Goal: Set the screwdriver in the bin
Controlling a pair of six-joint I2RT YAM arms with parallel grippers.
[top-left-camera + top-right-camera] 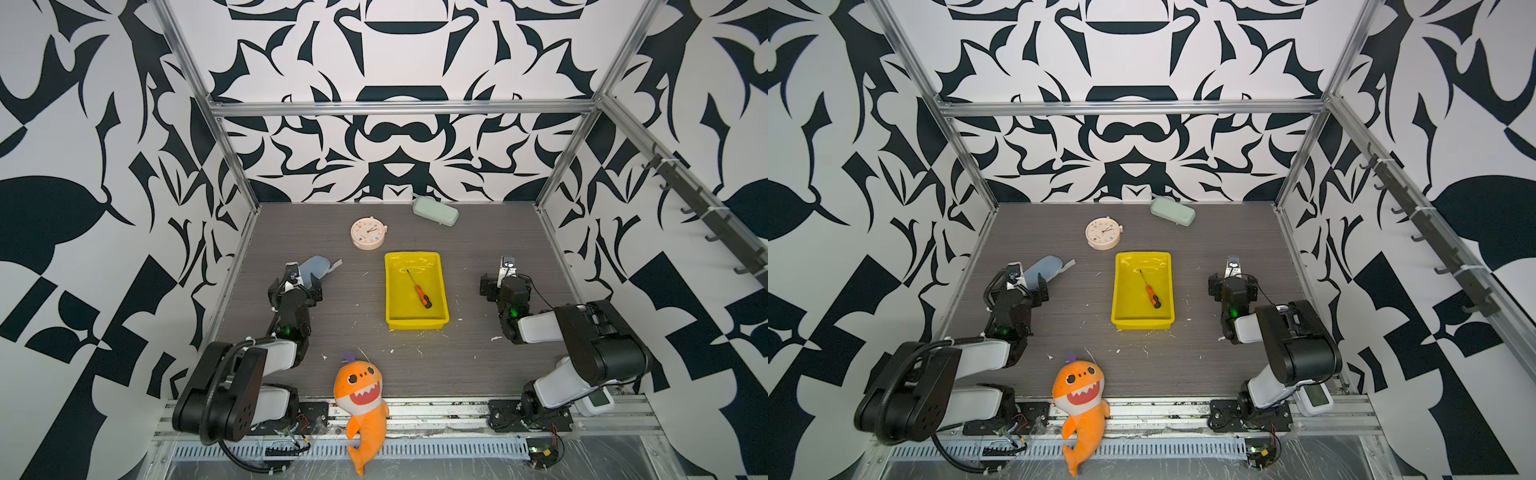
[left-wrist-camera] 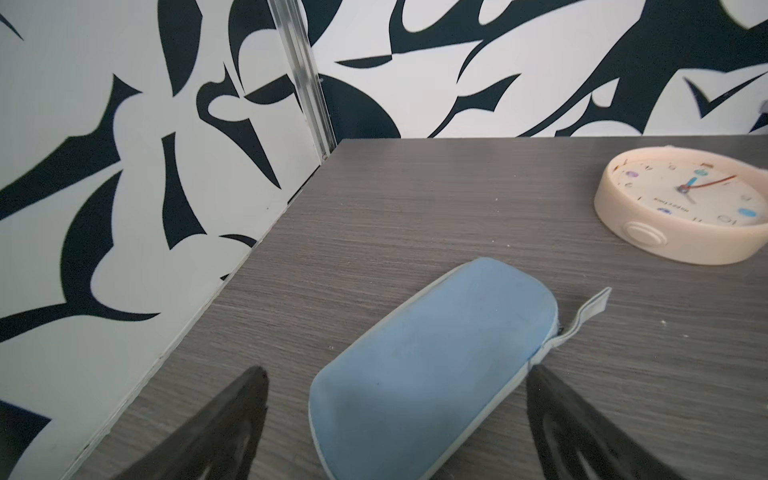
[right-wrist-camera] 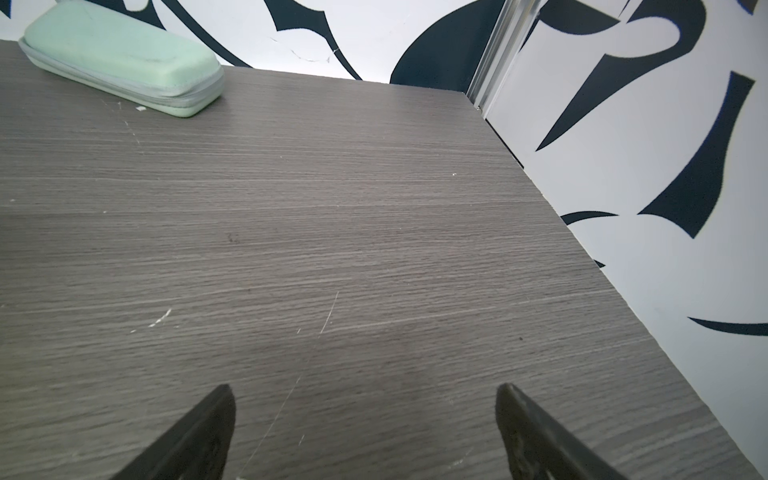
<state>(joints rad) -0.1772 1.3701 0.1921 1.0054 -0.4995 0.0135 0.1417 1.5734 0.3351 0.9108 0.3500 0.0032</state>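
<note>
The screwdriver (image 1: 419, 289) (image 1: 1149, 290), with its orange handle and thin dark shaft, lies slantwise on the floor of the yellow bin (image 1: 415, 322) (image 1: 1142, 323) at the table's middle in both top views. Neither wrist view shows it. My left gripper (image 1: 300, 279) (image 2: 397, 374) hovers left of the bin, open, its fingers straddling the near end of a blue pouch (image 2: 436, 357) without holding it. My right gripper (image 1: 508, 274) (image 3: 363, 390) sits right of the bin, open over bare tabletop with nothing between its fingers.
A round cream clock (image 1: 368, 232) (image 2: 681, 203) lies behind the bin to the left. A pale green case (image 1: 435, 211) (image 3: 120, 58) rests by the back wall. An orange shark plush (image 1: 361, 399) hangs over the front rail. Patterned walls enclose the table.
</note>
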